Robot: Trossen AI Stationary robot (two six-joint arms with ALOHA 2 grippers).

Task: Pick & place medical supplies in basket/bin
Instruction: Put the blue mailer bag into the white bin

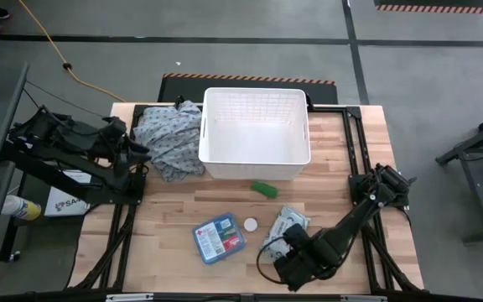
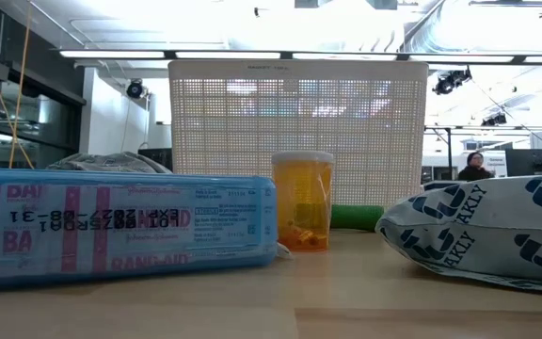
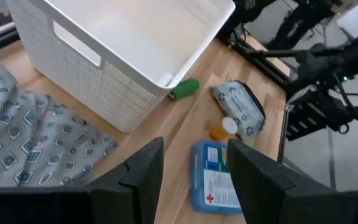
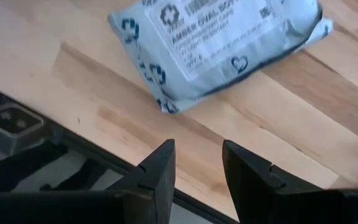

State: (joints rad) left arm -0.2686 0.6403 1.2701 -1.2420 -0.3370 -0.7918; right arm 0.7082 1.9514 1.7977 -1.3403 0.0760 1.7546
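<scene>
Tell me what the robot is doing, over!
Both hands open, empty. Right hand near grey-white packet. Left hand waits beside cloth. Basket empty; path clear.

The blue first-aid box (image 2: pixel 120 226) reads "BAND-AID".

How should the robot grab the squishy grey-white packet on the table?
Probably from straight above, pinching across its narrow width near the middle. The packet lies flat on the table, long and puffy, so the short way fits between the fingers and the soft sides give. The right gripper is open beside it, the closest one. The pill bottle stands apart, leaving room.
</scene>
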